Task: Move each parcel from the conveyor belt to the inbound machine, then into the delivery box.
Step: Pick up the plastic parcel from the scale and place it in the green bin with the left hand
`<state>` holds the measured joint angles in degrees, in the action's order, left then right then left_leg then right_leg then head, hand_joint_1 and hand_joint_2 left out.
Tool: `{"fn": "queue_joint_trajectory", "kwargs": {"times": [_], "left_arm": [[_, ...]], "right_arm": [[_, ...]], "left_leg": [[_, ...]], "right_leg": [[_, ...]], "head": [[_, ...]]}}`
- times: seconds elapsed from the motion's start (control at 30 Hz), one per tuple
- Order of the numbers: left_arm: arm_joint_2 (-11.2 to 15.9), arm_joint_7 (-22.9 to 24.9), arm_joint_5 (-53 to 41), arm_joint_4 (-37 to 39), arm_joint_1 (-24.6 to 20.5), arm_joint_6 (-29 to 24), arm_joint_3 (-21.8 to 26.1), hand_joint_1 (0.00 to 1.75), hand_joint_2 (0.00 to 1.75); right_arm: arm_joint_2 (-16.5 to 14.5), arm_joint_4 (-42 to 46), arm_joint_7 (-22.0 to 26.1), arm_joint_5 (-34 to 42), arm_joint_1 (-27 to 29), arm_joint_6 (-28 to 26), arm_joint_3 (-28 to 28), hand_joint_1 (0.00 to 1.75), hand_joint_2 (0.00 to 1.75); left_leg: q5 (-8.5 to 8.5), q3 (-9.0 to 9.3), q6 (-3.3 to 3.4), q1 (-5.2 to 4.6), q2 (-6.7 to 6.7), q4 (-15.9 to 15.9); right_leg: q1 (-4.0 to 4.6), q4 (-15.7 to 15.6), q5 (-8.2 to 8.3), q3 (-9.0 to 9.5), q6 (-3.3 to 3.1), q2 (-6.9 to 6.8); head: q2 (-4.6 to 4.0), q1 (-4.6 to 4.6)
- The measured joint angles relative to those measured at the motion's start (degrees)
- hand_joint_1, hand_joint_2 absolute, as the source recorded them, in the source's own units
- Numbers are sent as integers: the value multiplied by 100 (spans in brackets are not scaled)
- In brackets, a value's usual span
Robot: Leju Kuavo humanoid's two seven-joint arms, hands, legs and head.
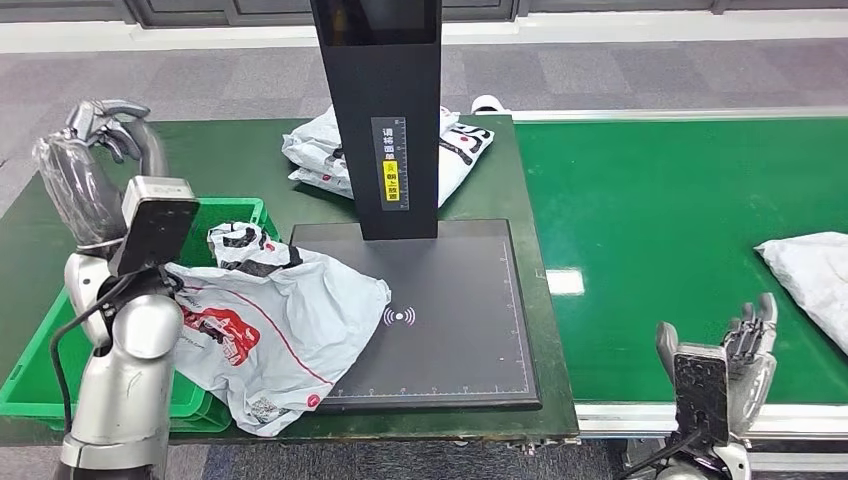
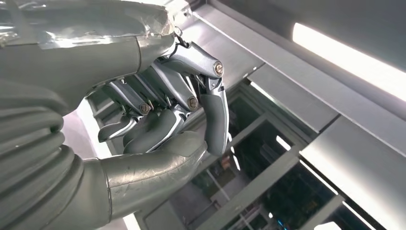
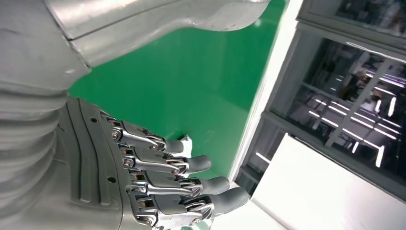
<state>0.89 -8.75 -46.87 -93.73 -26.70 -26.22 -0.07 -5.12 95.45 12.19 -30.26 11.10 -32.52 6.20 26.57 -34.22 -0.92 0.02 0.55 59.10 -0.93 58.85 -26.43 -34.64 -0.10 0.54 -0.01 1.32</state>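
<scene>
Start at the tabletop's left edge: your left hand (image 1: 100, 125) is raised above it, away from everything. Its fingers (image 2: 163, 103) are curled in toward the thumb with nothing between them.

Below it the green box (image 1: 235, 210) sits at the tabletop's front-left corner. A white parcel (image 1: 265, 320) lies half over the box's right rim and half on the scanner pad (image 1: 460, 310), so it is neither scanned flat nor delivered. If you push it from the pad side, it could catch on the rim and bunch up. It could also slide off the tabletop's front edge, where one corner already overhangs.

Behind the black post (image 1: 385, 110), near the tabletop's back edge, a pile of parcels (image 1: 455, 150) rests. The post hides its middle, so you cannot tell how many are stacked there.

To the right, on the green belt (image 1: 650, 220), another parcel (image 1: 815, 270) lies at the right edge, cut off by the frame. Your right hand (image 1: 745, 350) hovers over the belt's front edge, short of that parcel, fingers (image 3: 201, 187) stretched out, slightly apart and holding nothing.

A reach from here risks pinching only loose film, since the bag looks thin and slack and may slip free mid-lift. Whether the belt is running cannot be made out.
</scene>
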Motion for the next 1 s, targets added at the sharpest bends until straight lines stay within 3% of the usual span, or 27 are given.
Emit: {"fn": "queue_joint_trajectory", "kwargs": {"times": [0.2,0.3,0.33,0.43,0.57,0.63,0.77,0.9,1.0], "left_arm": [[418,584,74,553,-996,817,127,175,175],[555,671,120,817,-1170,1076,168,46,175],[583,698,139,880,-1198,1151,172,3,131],[679,875,165,1060,-1245,1834,170,0,0],[964,787,-274,1360,-995,3224,2,0,0],[1153,616,-601,1442,-685,3609,-180,0,0],[1636,296,-1042,1481,132,4060,-527,0,0],[2159,-76,-836,1219,916,4561,-674,0,0],[2471,-184,-686,975,1260,4775,-704,0,0]], "right_arm": [[-205,121,-125,-383,88,351,164,0,175],[-263,144,-120,-423,108,407,232,0,175],[-278,153,-120,-435,113,424,247,0,175],[-323,182,-141,-519,122,509,280,0,175],[-406,271,-215,-703,149,716,377,0,175],[-442,315,-235,-776,160,830,421,0,175],[-484,339,-253,-882,153,987,468,0,175],[-485,337,-348,-878,96,989,468,0,175],[-482,337,-386,-848,27,988,468,0,175]], "left_leg": [[-6,4,-5,1,-4,0],[-7,4,-6,1,-8,0],[-7,4,-6,1,-9,0],[-6,4,-6,-1,-9,0],[-3,5,-7,-2,-17,-1],[-1,6,-10,-2,-26,-2],[7,10,-21,-1,-48,-5],[9,8,-24,4,-54,-6],[9,6,-24,7,-46,-6]], "right_leg": [[1,4,4,0,-5,2],[1,7,5,-3,-7,4],[1,7,6,-3,-7,4],[-1,7,5,-3,-7,5],[-2,7,4,-4,-6,17],[-2,7,4,-6,-7,31],[-1,8,3,-12,-9,58],[5,8,-2,-19,-14,67],[7,7,-5,-18,-14,58]], "head": [[0,1],[1,1],[1,0],[1,0],[0,0],[-1,-1],[0,0],[1,0],[1,0]]}}
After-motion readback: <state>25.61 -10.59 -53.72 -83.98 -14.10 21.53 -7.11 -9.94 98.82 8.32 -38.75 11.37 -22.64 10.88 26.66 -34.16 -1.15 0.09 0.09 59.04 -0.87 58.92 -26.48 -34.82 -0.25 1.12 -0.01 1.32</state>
